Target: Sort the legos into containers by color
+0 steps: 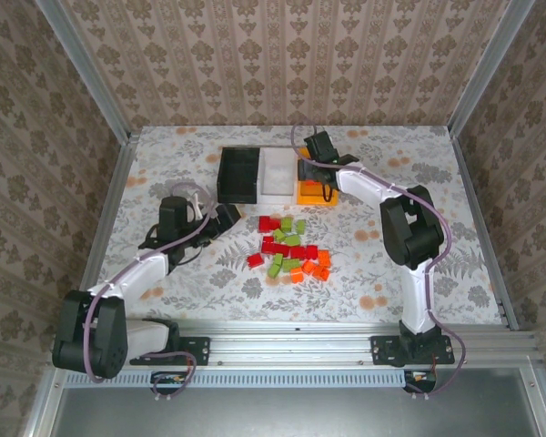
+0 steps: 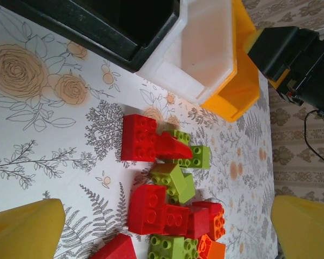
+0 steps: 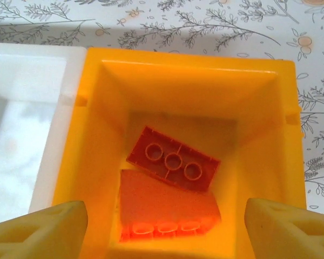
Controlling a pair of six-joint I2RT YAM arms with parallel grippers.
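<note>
Flowered table [image 1: 164, 173] enclosed by patterned walls [image 1: 282, 55], bricks [image 1: 289, 248] heaped at centre, left end effector [image 1: 226, 217] and right end effector [image 3: 167, 229] wide open, nothing held.

legos [image 1: 289, 248] before containers [image 1: 239, 196], two bricks [image 3: 173, 159] inside

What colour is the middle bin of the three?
The middle bin is white, clearest in the left wrist view.

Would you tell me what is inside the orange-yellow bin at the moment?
Two legos lie in the bin: a reddish brick, hollow underside showing, touching an orange brick nearer the camera. Whatever is under them, or against the near wall, is hidden.
</note>
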